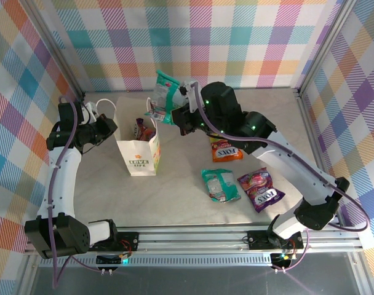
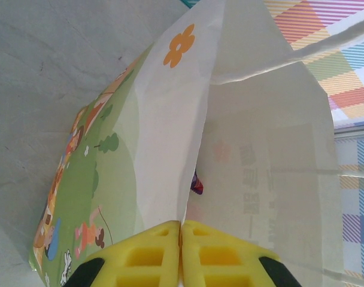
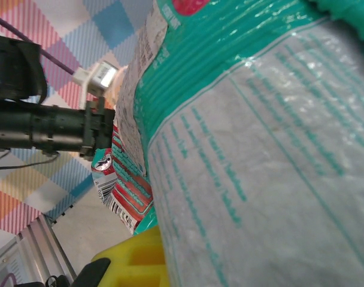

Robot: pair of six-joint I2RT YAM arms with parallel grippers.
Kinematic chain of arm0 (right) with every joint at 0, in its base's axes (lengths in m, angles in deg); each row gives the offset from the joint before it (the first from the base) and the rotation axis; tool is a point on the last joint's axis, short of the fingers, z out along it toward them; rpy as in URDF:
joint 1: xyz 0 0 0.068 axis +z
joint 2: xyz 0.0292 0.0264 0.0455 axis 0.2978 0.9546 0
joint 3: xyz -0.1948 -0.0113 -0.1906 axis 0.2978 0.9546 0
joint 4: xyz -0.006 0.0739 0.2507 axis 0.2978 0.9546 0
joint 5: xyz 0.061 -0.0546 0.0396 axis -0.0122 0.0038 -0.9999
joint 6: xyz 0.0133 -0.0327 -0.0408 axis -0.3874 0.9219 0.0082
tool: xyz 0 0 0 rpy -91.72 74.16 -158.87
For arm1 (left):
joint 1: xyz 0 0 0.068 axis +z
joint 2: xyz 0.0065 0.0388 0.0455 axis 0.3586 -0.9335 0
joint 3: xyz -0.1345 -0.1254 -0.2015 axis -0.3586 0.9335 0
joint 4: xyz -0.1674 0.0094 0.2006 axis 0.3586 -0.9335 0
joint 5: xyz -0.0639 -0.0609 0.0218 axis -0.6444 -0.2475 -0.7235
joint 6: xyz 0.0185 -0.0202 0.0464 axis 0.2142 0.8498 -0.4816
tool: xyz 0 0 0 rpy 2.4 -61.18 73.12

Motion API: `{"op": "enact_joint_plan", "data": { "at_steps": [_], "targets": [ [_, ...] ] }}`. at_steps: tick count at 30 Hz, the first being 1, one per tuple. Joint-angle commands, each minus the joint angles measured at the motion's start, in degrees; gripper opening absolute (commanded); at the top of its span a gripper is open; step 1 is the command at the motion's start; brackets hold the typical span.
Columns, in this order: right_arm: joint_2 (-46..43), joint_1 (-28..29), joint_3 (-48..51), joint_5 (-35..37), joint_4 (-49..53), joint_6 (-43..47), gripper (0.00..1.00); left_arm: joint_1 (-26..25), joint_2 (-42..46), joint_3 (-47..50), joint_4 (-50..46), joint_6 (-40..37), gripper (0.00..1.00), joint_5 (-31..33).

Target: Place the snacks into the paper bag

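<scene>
**Paper bag (image 1: 138, 157) held open left of centre on table (image 1: 175, 206), green packet (image 1: 163, 92) poised by its mouth**
Its wall is pinched by the closed left gripper (image 2: 181, 254), the packet clamped by the right gripper (image 1: 176, 115). The rim could be snagged by the wide packet and the bag toppled.

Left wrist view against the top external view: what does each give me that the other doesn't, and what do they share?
Left wrist: a close look at the left end effector, its yellow pads shut on the paper bag wall, beside the cartoon print. Top external: the right end effector holding the held teal packet above the bag, with an orange packet, a loose teal packet and a purple packet on the table. Shared: the bag, a dark packet inside.
</scene>
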Motion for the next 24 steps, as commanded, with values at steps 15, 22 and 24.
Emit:
{"op": "enact_joint_plan", "data": {
  "at_steps": [15, 22, 24],
  "targets": [
    [12.9, 4.8, -15.4, -5.9, -3.6, 4.0, 0.00, -0.2, 1.6, 1.2, 0.4, 0.0, 0.09, -1.3],
    [17.3, 5.1, -19.3, -10.4, -3.8, 2.9, 0.00, -0.2, 2.0, 1.4, -0.1, -0.5, 0.10, -0.6],
    [18.6, 5.1, -20.5, -11.1, -3.7, 2.7, 0.00, -0.2, 2.0, 1.4, -0.2, -0.5, 0.10, -0.6]
  ]
}}
